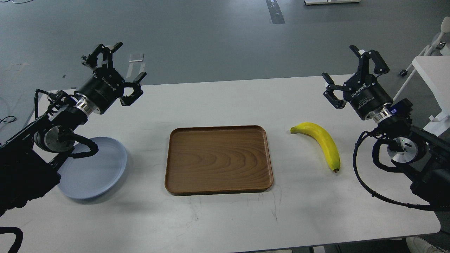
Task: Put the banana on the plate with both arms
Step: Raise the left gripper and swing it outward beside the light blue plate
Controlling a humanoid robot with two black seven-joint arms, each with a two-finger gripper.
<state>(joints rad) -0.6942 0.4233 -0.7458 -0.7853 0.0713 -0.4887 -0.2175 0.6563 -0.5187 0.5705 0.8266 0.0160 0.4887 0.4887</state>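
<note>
The table (225, 102) has a smooth, matt white top with faint grey scuffs near its front. The tray (218, 160) looks like wood, brown with clear grain and a dull satin finish. The plate (105, 168) is smooth and pale blue-grey, with a soft sheen. The banana (321, 142) has a smooth, slightly waxy yellow skin. Both arms are matt black with shiny silver metal wrist rings and rubbery black cables.

lab | grey floor (211, 38) with tape marks | white table (218, 102)
</note>
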